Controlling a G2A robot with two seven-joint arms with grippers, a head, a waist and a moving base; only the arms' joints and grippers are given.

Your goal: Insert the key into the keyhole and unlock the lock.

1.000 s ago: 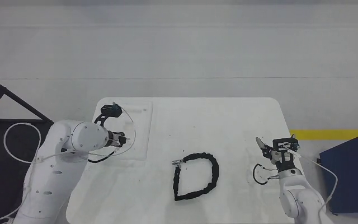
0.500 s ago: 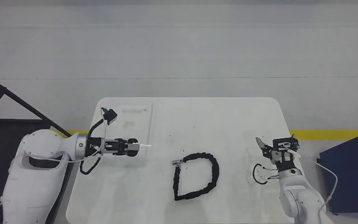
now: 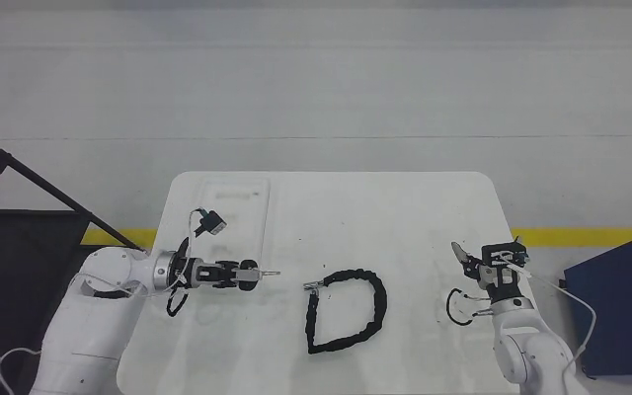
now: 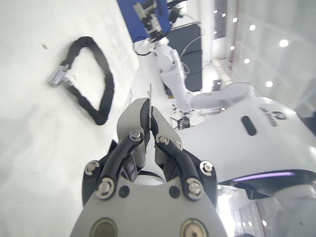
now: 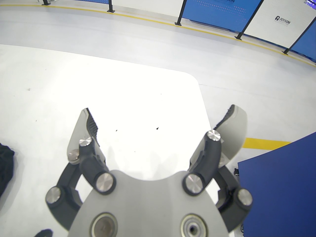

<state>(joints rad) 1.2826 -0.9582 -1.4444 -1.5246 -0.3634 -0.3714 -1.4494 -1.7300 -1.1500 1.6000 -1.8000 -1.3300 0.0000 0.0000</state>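
Pinching the key [image 4: 150,92] edge-on, the left gripper [image 4: 148,106] has its jaws closed on the thin blade, as its own wrist view makes plain. From the top view, that gripper [image 3: 255,274] sits over the white table [image 3: 415,212] with the key [image 3: 269,273] pointing toward the lock [image 3: 312,287], near it but apart. The lock's black chain [image 3: 348,311] lies in a D-shaped loop near the table's middle. At the table's right edge, the right gripper [image 5: 160,117] holds its jaws spread wide with nothing between them. Grey floor [image 3: 316,89] surrounds the table, a yellow line [image 3: 573,237] crosses it, and blue panels [image 5: 217,3] stand beyond.
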